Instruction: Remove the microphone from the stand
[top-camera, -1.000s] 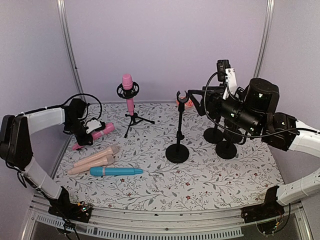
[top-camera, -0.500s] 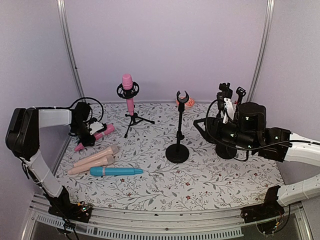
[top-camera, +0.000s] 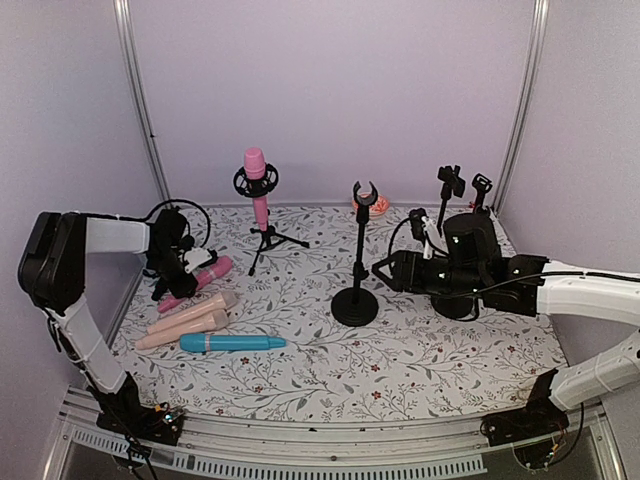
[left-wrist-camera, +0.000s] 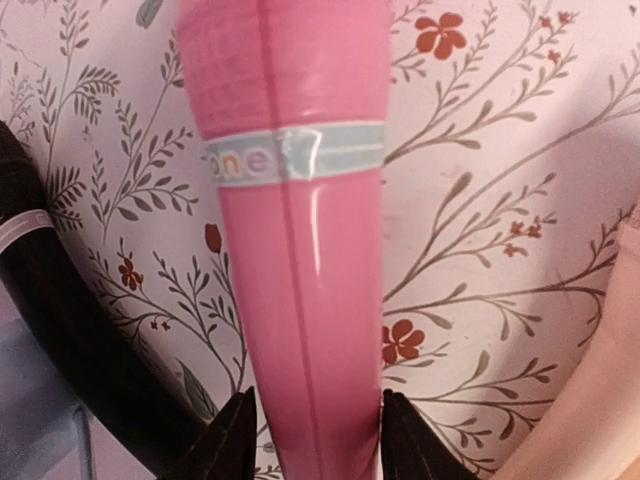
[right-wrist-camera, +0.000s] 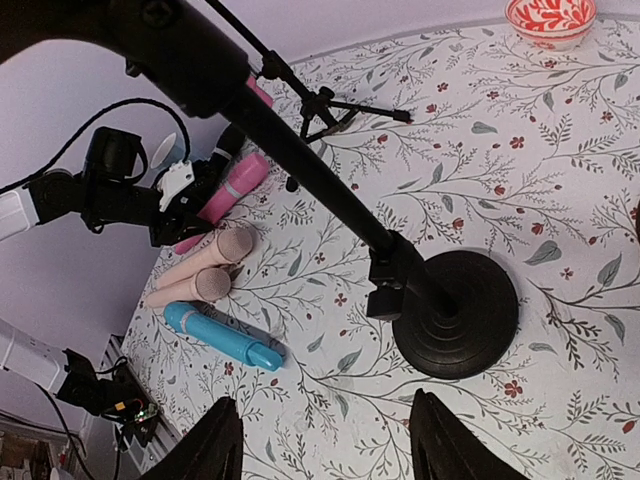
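At the far left, the left gripper (left-wrist-camera: 316, 445) is opening its two fingers around a glossy pink plastic microphone (left-wrist-camera: 295, 260), which is lying on the floral tablecloth (top-camera: 420, 360). Just nearer, two beige microphones (top-camera: 186, 320) and a blue microphone (top-camera: 232, 343) are lying flat. Farther back, a second pink microphone (top-camera: 257, 185) is standing in a black tripod stand (top-camera: 268, 238). The right gripper (right-wrist-camera: 328, 440) is hovering partly open and empty, just right of the central black round-base stand (top-camera: 357, 270).
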